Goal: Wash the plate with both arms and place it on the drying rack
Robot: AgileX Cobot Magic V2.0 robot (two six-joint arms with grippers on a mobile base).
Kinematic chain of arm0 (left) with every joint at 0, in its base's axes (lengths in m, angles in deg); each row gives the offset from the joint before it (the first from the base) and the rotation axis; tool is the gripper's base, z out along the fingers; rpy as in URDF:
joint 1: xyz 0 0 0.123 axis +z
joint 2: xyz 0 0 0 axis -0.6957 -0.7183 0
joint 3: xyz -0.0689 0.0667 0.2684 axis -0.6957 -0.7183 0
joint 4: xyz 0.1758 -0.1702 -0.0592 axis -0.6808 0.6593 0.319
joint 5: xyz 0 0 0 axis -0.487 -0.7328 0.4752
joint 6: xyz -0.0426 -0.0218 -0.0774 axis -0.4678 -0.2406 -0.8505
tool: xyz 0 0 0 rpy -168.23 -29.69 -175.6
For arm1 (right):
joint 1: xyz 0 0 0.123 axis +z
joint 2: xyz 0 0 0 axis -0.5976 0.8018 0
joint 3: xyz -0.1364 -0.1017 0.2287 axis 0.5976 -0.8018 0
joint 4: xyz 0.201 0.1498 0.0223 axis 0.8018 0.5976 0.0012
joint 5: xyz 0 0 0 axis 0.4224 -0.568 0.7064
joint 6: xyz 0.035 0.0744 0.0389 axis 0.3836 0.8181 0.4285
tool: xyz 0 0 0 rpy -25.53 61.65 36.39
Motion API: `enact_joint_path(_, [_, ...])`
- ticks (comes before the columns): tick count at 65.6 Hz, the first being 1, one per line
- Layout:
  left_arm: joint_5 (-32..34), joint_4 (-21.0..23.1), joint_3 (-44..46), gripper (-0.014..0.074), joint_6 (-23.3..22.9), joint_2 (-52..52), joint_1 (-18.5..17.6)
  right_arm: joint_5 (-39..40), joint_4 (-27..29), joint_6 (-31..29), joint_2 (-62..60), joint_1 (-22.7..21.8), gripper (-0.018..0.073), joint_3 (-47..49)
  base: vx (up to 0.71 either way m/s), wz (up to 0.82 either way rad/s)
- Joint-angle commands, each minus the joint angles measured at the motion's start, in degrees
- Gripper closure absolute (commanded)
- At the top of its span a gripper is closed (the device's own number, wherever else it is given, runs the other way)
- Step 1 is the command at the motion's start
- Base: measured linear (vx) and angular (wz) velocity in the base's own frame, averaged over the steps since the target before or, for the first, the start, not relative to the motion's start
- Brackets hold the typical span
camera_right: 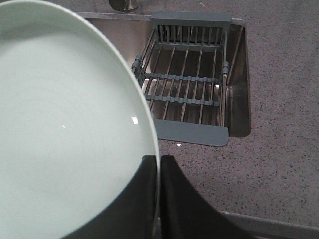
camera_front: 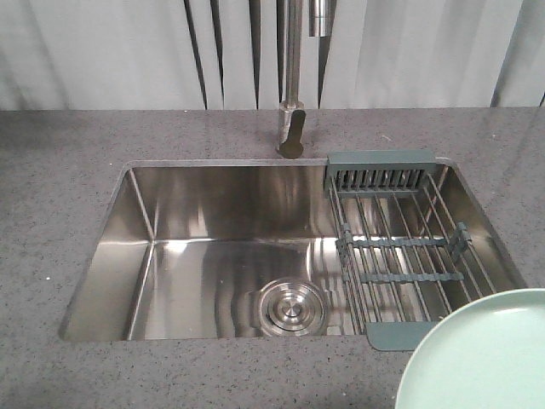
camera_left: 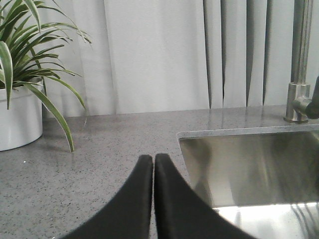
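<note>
Right now my right gripper (camera_right: 159,160) is clamped on the rim of the plate (camera_right: 65,124), the edge running down between its two black fingers. The plate is round, pale mint green and matte, with a low raised rim and a plain face. I hold it above the grey speckled countertop (camera_front: 68,153) at the sink's (camera_front: 170,256) front right corner, where in the front view it covers part of the near end of the drying rack (camera_front: 400,247). That rack of steel rods and grey-green end pieces spans the right side of the basin. My left gripper (camera_left: 153,158) has its fingers pressed together on nothing, over the counter left of the sink. I count one plate, one rack, one faucet (camera_front: 292,85), one drain (camera_front: 289,308) and one potted plant (camera_left: 30,50).
</note>
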Motion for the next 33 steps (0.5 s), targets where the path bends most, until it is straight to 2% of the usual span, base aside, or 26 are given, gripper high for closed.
enact_joint_path(1, [4.03,0.54,-1.16,0.0601,-0.3,0.79,-0.29,4.22,-0.4,-0.03,1.34,-0.21,0.0564,1.28,0.02,-0.03])
enact_joint_path(33, [4.03,0.54,-1.16,0.0601,-0.3,0.79,-0.29,4.22,-0.4,-0.03,1.34,-0.21,0.0564,1.28,0.02,-0.03])
